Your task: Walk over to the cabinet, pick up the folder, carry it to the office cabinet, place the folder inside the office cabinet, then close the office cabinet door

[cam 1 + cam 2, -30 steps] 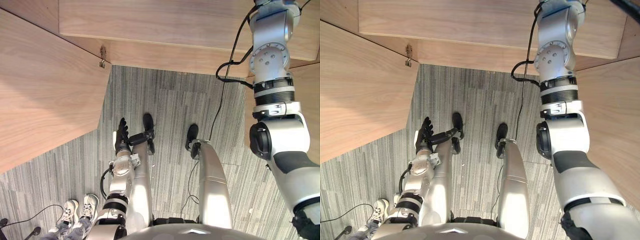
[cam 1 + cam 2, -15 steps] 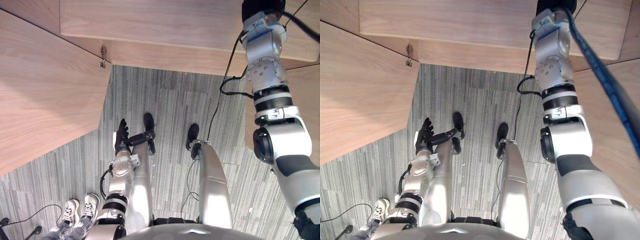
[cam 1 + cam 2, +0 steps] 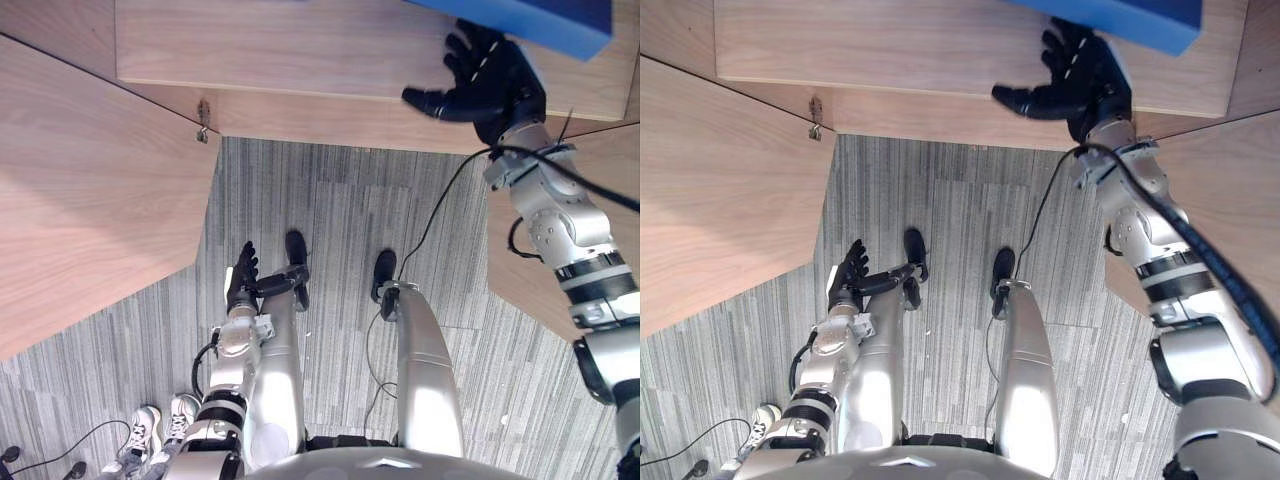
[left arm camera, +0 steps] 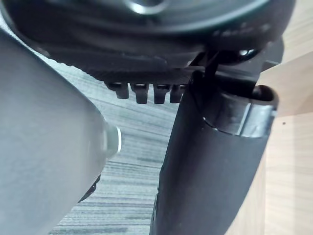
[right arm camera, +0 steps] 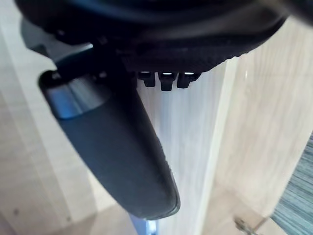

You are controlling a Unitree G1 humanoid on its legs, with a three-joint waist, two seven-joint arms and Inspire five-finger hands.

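Right robot hand [image 3: 488,85] up high against the wooden cabinet [image 3: 280,45], fingers spread wide and straight, thumb splayed out to the side. Nothing clamped. Fingertips [image 3: 468,42] right at the lower edge of the blue folder [image 3: 535,20]; cannot tell if actually touching. Folder jutting out in front of the cabinet's upper part, just above the hand, at the far right.

Left robot hand [image 3: 241,278] hanging low beside the leg, fingers straight and relaxed, holding nothing, well apart from the folder.

Cabinet door [image 3: 90,190] swung open at left, metal hinge [image 3: 204,112] at its upper corner. Grey striped carpet [image 3: 330,210] below. A person's pale shoes [image 3: 150,440] on the carpet, lower left.
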